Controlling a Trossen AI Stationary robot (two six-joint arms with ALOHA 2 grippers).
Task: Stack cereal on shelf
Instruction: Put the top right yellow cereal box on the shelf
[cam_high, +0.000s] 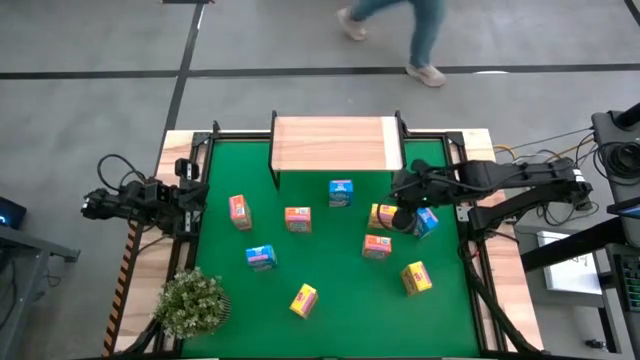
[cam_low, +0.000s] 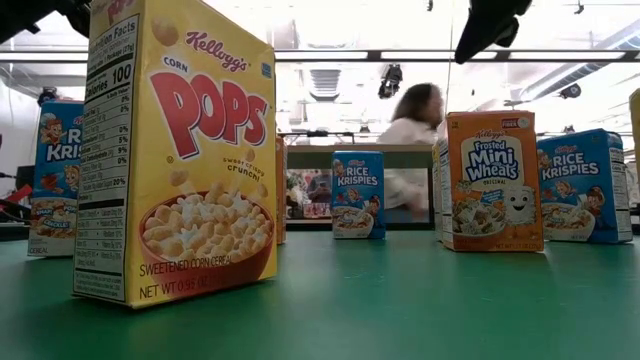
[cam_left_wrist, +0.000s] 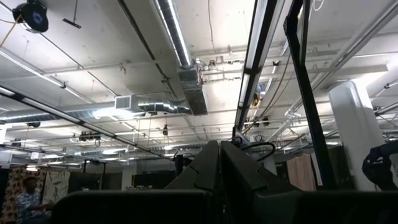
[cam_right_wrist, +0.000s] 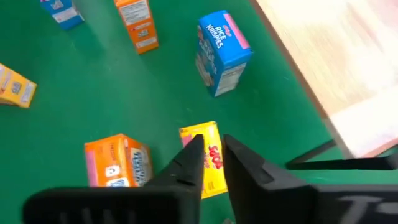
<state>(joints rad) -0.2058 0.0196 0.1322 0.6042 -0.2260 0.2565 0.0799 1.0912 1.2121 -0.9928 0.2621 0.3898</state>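
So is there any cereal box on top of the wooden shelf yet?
No, the light-wood plank shelf is bare in the high view.

Both arms are dark, jointed and matte, with black cables looping beside their bases. The right gripper (cam_right_wrist: 212, 163) has two flat, angular black fingers tapering to blunt tips. The left gripper (cam_left_wrist: 219, 163) shows similar wedge-shaped black fingers.
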